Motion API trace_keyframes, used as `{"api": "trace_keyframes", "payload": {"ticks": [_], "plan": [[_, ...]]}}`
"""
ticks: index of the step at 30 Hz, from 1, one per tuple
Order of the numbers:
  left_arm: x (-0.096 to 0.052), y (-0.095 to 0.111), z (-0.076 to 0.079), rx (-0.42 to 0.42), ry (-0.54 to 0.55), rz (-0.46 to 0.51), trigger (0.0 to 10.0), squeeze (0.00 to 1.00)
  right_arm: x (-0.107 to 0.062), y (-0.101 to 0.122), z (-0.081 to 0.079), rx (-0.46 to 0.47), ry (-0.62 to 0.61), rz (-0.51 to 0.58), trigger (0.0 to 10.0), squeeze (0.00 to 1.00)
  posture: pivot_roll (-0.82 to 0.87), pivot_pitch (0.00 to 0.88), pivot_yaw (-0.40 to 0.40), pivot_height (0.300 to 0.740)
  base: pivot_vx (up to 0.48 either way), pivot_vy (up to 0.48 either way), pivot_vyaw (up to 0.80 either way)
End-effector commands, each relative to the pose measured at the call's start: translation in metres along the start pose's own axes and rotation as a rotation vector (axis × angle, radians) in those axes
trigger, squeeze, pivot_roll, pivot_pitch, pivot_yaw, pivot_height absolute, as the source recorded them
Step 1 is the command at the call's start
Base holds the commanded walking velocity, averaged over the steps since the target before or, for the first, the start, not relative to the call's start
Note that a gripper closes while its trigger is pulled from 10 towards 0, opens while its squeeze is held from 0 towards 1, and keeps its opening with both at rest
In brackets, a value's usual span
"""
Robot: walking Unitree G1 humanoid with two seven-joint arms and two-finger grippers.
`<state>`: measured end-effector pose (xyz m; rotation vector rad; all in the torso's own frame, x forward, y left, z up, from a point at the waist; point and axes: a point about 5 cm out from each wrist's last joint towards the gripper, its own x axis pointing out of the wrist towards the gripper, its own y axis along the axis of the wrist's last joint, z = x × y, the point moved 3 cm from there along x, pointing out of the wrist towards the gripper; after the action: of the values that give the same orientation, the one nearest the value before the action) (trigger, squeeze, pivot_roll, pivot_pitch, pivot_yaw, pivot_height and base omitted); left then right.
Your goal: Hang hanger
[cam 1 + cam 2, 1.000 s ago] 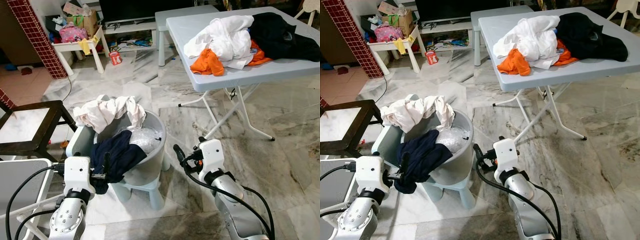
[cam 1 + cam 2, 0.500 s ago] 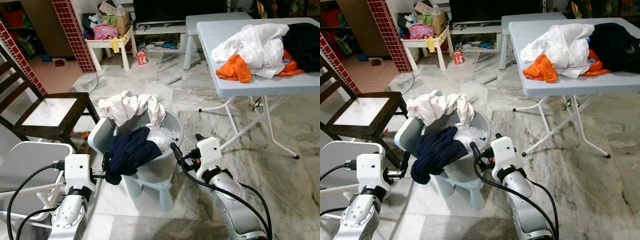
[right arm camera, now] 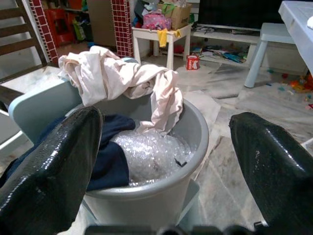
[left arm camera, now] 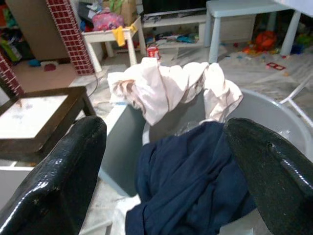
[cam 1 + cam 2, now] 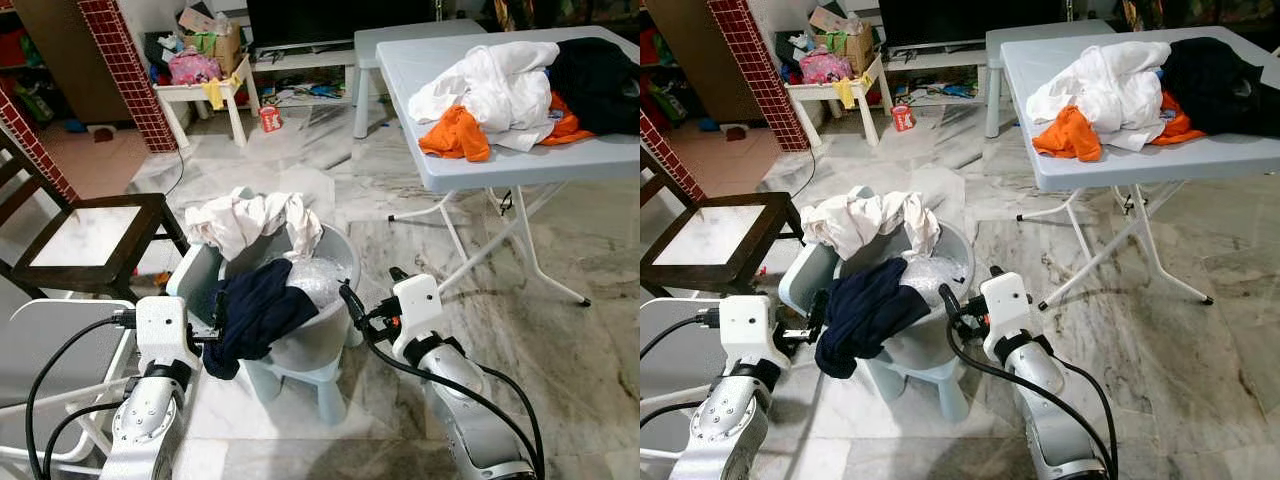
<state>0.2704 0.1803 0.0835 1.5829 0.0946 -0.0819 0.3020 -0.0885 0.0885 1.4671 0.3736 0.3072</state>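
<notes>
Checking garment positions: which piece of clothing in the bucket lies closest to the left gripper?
The navy garment draped over the grey bucket's front rim; the white garment hangs at the far rim, farther from the left gripper.

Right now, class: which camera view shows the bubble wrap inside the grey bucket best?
The right wrist view: the bubble wrap lies openly inside the grey bucket. Both eye views show a smaller patch beside the navy garment; in the left wrist view that garment mostly hides it.
</notes>
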Motion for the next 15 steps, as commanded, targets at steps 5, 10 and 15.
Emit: {"api": "trace_keyframes", "payload": {"ticks": [5,10,15], "plan": [[0.0,0.0,-0.001,0.003,-0.004,0.0,10.0,1.0,0.003,0.005,-0.009,-0.01,0.034,0.024,10.0,0.0,-0.04,0.004,0.093,0.74,0.351,0.301,0.0],[0.0,0.0,-0.001,0.01,-0.009,-0.004,10.0,1.0,0.002,0.005,-0.016,-0.01,0.068,0.031,10.0,0.0,-0.04,0.008,0.095,0.74,0.343,0.3,0.0],[0.0,-0.001,0.0,0.013,-0.007,-0.01,10.0,0.3,0.001,0.005,-0.017,-0.019,0.081,0.034,10.0,0.0,-0.04,0.01,0.094,0.74,0.169,0.274,0.0]]}}
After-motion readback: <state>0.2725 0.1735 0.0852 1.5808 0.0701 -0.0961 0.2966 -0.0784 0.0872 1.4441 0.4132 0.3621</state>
